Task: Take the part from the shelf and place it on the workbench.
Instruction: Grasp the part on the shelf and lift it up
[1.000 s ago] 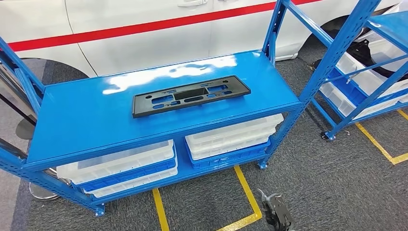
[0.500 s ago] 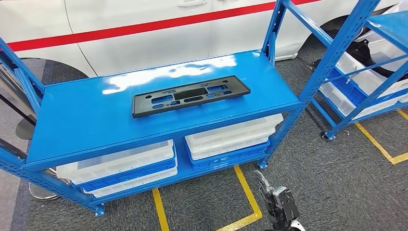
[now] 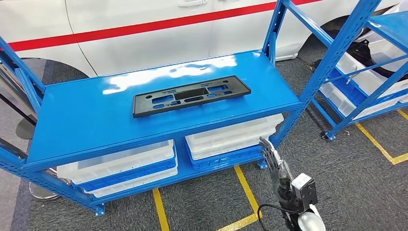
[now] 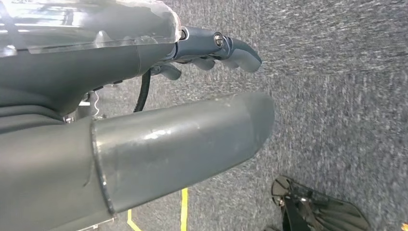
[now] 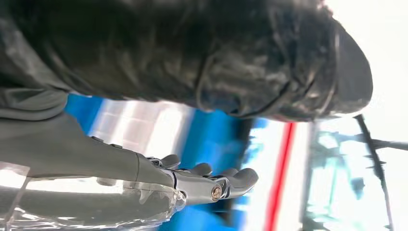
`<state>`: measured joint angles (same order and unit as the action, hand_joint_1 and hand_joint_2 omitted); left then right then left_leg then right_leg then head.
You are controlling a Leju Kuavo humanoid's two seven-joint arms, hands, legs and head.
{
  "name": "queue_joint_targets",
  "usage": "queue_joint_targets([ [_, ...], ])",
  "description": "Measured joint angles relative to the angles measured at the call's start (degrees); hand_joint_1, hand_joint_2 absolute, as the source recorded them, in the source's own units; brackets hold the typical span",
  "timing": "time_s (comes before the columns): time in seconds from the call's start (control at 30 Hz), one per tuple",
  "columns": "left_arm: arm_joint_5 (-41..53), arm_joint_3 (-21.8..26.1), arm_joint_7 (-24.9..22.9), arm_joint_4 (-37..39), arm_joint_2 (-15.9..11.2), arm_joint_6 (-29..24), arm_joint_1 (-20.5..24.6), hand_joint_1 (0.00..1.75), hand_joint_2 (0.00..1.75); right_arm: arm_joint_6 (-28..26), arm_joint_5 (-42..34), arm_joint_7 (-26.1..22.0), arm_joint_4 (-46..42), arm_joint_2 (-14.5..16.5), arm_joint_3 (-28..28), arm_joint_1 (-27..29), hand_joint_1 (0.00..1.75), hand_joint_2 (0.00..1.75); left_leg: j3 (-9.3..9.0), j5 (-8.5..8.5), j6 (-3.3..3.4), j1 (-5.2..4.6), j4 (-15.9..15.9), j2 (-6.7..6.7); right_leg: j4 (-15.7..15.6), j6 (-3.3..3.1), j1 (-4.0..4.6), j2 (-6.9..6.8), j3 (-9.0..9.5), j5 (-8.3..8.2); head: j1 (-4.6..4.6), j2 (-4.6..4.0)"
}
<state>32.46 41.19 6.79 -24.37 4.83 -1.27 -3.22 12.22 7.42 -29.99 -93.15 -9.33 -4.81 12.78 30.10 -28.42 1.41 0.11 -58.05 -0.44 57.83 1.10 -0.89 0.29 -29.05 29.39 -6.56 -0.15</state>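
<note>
Black plastic, the part lies flat mid-shelf, up and left of the right hand, well apart. That hand is empty, fingers straight and apart; the left hand hangs over carpet, holding nothing. I judge this the reach step: next, rise past the shelf's front edge beside the post.

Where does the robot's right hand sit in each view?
Head view: right hand low right of centre, in front of the blue metal shelf.
Right wrist view: its fingers reach out before the blurred shelf.
Left wrist view: not in it.
Shared landmark: the white car's red stripe.
</note>
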Motion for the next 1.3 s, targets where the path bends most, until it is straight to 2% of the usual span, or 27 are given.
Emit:
queue_joint_targets([
  [0.1,2.13,1.64,0.78,1.79,0.00,-0.95,0.55,0.00,0.00,-0.66,0.10,0.56,-4.57,-1.48,1.07,-1.41,0.00,0.00,0.07,0.00,0.00,0.00,0.00,-0.02,0.01,0.00,0.00,0.00,0.00,0.00,0.00,0.00],
  [0.23,5.42,3.53,1.84,4.21,0.00,-1.99,1.65,0.00,0.00,-1.85,0.62,3.01,-8.71,-3.67,3.82,-6.81,0.00,1.75,0.02,0.03,0.01,0.00,0.00,-0.02,0.01,0.02,0.01,0.00,0.02,-0.02,0.00,0.00],
  [0.5,10.89,5.45,3.62,7.57,0.09,-2.94,2.84,0.00,0.00,-4.52,2.01,9.57,-10.50,-5.80,10.37,-19.31,0.00,1.75,-0.01,0.10,0.00,0.01,-0.02,-0.05,0.03,0.06,0.01,-0.05,0.02,-0.05,0.00,0.00],
  [0.7,14.65,6.34,4.55,9.26,0.20,-3.26,3.45,0.00,0.00,-6.77,3.57,14.63,-10.76,-6.76,14.41,-26.10,0.00,1.75,0.05,0.10,-0.01,0.00,-0.02,-0.02,0.05,0.06,0.00,-0.01,-0.05,-0.05,-0.01,0.00],
  [0.97,17.27,6.37,4.81,9.68,0.77,-3.30,3.66,0.00,0.00,-9.94,14.42,19.74,-8.73,-7.00,20.49,-33.38,0.00,1.75,0.11,0.10,-0.01,0.01,-0.02,-0.06,0.06,0.06,0.00,-0.05,-0.10,-0.05,0.00,0.00],
  [1.3,19.89,6.34,4.49,9.63,1.70,-2.55,3.72,0.00,0.00,-11.40,28.53,25.01,2.09,-6.70,28.34,-43.77,0.00,1.75,0.13,0.12,-0.01,0.01,-0.03,-0.12,0.08,0.06,0.01,-0.13,-0.10,-0.05,0.00,0.00],
])
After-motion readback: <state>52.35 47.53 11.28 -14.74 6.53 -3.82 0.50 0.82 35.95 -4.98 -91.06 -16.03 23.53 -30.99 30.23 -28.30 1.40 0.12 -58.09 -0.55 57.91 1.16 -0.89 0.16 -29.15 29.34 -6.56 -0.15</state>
